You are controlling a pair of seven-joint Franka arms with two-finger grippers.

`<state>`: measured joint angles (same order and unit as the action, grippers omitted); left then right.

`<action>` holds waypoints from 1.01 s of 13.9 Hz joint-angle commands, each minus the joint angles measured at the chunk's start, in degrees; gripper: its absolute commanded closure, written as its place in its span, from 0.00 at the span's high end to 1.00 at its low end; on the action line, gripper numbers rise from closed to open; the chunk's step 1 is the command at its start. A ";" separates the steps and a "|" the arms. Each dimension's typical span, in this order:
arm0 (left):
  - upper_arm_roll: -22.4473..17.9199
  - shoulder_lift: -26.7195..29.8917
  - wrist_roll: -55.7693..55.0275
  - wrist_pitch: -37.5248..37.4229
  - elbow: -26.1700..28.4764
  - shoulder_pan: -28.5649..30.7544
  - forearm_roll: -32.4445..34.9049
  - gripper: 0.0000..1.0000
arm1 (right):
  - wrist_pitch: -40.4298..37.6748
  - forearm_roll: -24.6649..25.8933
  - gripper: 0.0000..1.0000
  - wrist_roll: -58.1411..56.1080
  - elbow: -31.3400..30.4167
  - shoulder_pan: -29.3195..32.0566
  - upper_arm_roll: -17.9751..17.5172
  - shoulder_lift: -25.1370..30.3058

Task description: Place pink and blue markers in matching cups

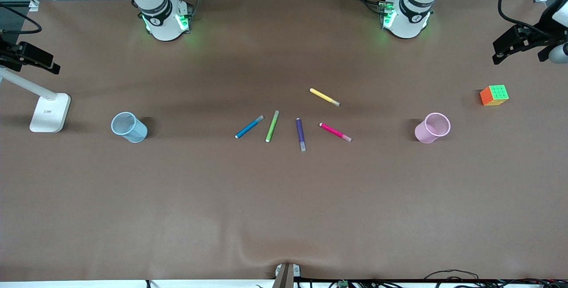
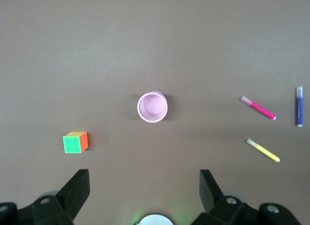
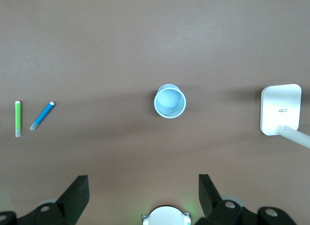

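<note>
Translucent tapered pink cup (image 1: 432,128) and blue cup (image 1: 128,127) are standing upright; slim pink marker (image 1: 335,132) and blue marker (image 1: 249,127) are lying mid-frame. Left gripper (image 2: 145,188) and right gripper (image 3: 144,191) are hanging spread.

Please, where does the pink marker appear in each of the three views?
Front view: pink marker lies mid-table, between the purple marker and the pink cup.
Left wrist view: it lies here, beside the yellow marker.
Right wrist view: not in it.
Shared landmark: the pink cup.
</note>
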<state>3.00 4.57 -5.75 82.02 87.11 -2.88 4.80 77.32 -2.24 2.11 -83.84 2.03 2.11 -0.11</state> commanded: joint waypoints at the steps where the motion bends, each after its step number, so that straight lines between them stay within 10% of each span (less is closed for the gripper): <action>1: 1.22 -0.35 -0.31 -3.79 -0.89 0.16 0.21 1.00 | 0.99 -0.57 1.00 0.26 -2.03 0.16 -0.18 1.78; 14: 1.22 1.05 -0.49 -3.53 1.13 0.77 0.12 1.00 | 1.17 -0.04 1.00 -6.33 -2.03 0.16 0.26 1.60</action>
<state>3.89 4.57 -5.90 78.75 87.38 -2.59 4.80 77.81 -2.20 -2.81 -84.02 1.98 2.35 -0.11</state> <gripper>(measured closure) 0.000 0.000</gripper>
